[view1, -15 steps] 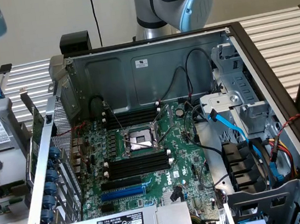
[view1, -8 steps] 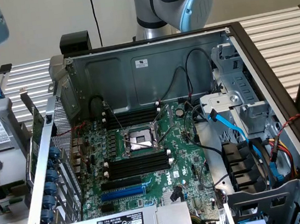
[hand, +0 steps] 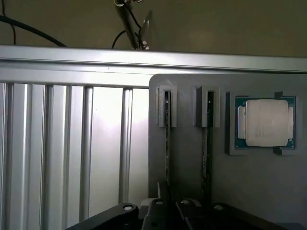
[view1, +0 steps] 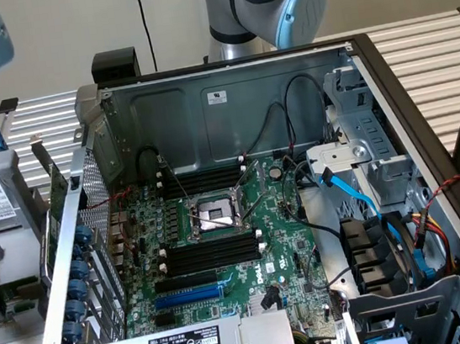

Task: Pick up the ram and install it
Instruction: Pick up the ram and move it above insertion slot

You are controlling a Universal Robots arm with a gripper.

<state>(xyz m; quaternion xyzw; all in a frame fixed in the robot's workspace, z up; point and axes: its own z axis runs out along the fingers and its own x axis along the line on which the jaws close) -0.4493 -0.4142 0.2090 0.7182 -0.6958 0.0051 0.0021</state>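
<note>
The ram (hand: 167, 143) stands on edge in a grey holder (hand: 192, 182) beside the CPU (hand: 266, 122), presumably so its edge can be pinched. My gripper (hand: 171, 210) sits right at it. Whether my jaws grip it I cannot tell.

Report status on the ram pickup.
Gripper at ram, edge-on in grey holder. Motherboard memory slots empty. No obstruction seen.

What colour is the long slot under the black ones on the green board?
Blue. The slot shows best in the exterior view.
</note>
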